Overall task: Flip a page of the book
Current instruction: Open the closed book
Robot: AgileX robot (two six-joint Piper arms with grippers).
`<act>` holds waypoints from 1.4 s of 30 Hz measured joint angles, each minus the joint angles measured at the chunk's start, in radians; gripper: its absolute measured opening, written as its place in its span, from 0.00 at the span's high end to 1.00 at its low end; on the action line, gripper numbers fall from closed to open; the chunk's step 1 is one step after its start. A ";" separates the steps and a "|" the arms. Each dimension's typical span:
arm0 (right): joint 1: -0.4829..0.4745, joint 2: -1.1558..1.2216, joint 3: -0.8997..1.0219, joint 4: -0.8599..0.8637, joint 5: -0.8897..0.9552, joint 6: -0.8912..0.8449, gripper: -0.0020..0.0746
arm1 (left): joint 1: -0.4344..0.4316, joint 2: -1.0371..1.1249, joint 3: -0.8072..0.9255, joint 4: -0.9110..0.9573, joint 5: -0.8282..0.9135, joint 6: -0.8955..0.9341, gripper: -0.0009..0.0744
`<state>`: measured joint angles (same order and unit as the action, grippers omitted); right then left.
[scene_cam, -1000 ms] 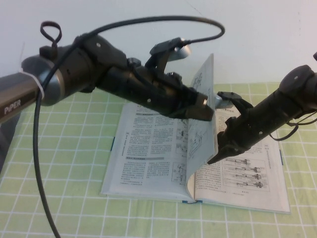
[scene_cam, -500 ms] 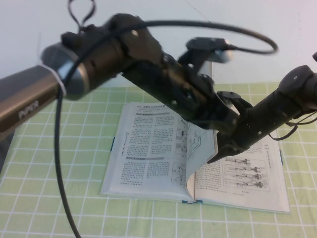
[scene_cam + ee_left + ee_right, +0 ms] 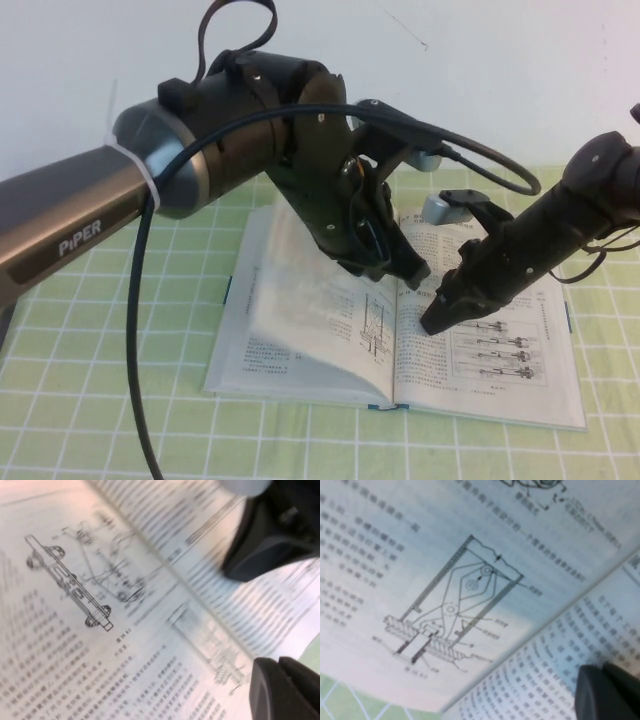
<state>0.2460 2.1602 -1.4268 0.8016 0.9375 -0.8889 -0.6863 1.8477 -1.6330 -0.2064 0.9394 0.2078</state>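
Note:
The book lies open on the green checked mat. The page leans low over the book's left half, blurred, with a boxed diagram near the spine. My left gripper is shut and points down at the page just left of the spine. Its fingers are pressed together over printed paper. My right gripper is shut, its tip resting on the right-hand page beside the shaft diagrams. In the right wrist view its fingers lie on text, and the page with the boxed diagram curves above them.
The green checked mat surrounds the book. A white wall stands behind the table. The left arm's black cable hangs over the mat's left side. The right gripper shows as a dark shape in the left wrist view.
The page stood upright between the grippers, and now it has gone over to the left. My left gripper swung down and pushed it over. My right gripper stayed on the right-hand page.

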 joint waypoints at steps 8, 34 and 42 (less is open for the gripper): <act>0.000 0.000 0.000 -0.096 0.004 0.077 0.95 | 0.002 0.035 0.000 0.107 0.030 -0.084 0.99; 0.000 -0.035 0.000 -0.246 -0.066 0.223 0.97 | 0.142 0.279 -0.008 0.121 -0.084 -0.239 0.99; -0.002 -0.284 0.002 -0.464 -0.144 0.268 0.97 | 0.142 0.081 -0.007 0.218 -0.063 -0.245 0.99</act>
<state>0.2445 1.8761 -1.4250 0.3379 0.7940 -0.6210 -0.5443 1.9286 -1.6396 0.0120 0.8763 -0.0376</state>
